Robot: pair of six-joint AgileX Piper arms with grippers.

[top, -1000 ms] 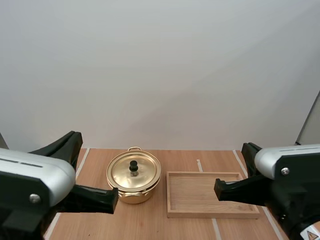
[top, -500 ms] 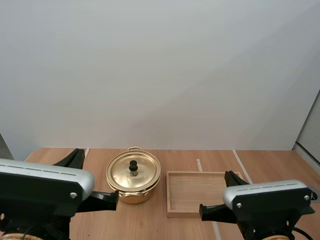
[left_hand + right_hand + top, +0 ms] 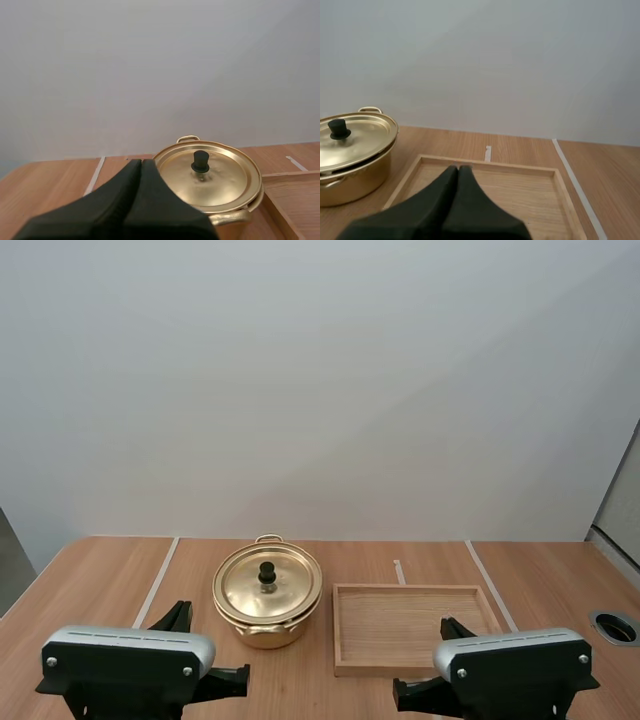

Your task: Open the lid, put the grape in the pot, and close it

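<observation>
A gold pot (image 3: 267, 608) sits on the wooden surface (image 3: 100, 580), a little toward its left side and about midway between the near and far edges. Its lid (image 3: 268, 583) is on, resting flat with the black knob (image 3: 267, 571) upright in the middle. Just beside the pot, on its right and not quite touching it, lies a shallow wooden tray (image 3: 345, 660); its floor is bare wood. No grapes can be seen on the tray or on the surface, and with the lid on there is no seeing into the pot.

Both arms are low at the near edge. The left gripper (image 3: 140, 167) has its jaws pressed together into one dark wedge, gripping nothing, pointing toward the pot from the near side and well short of it. The right gripper (image 3: 458, 172) is likewise closed on nothing, its wedge over the near part of the tray.

This layout fits two stages equally: the grapes may be sitting sealed inside the pot under a lid that has been put back, or the pot may be closed with fruit yet to arrive from somewhere out of sight. The pictures do not settle which, so I would not name a step in hand or call for a move.
</observation>
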